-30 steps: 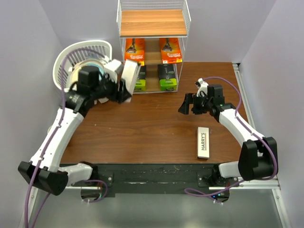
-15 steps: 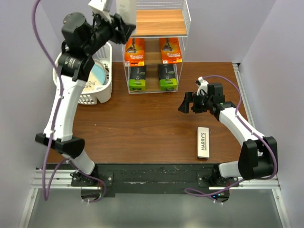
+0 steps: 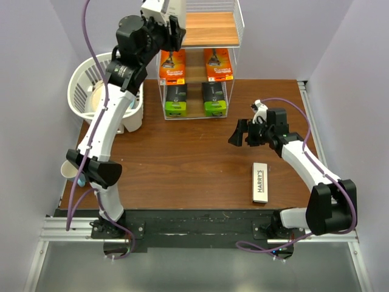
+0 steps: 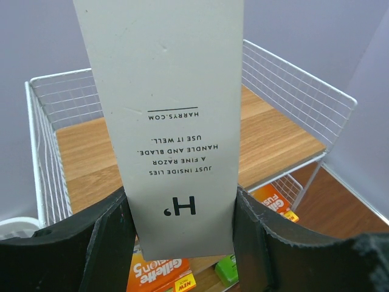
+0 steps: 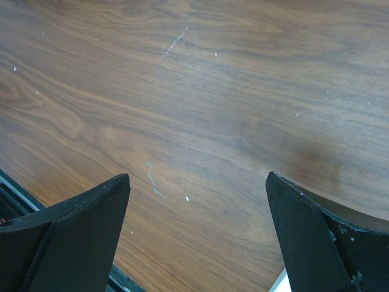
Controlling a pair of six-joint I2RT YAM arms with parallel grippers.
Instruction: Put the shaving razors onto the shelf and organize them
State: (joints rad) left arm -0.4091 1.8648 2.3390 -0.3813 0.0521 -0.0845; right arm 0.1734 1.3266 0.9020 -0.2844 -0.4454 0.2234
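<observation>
A: State of the left jaws?
B: Closed on one end of a long white box (image 4: 164, 91). It is at the top centre of the overhead view, over the top board of the shelf (image 3: 194, 29), and appears roughly upright, though that view crops it.
A: Handling?
B: Judged light, stiff cardboard with a smooth face. Grip across the narrow width and clamp firmly without crushing.
A: And the right jaws?
B: Spread wide, holding nothing, above the bench (image 3: 182, 158) right of centre. A second white box (image 3: 260, 182) lies flat at lower right.
</observation>
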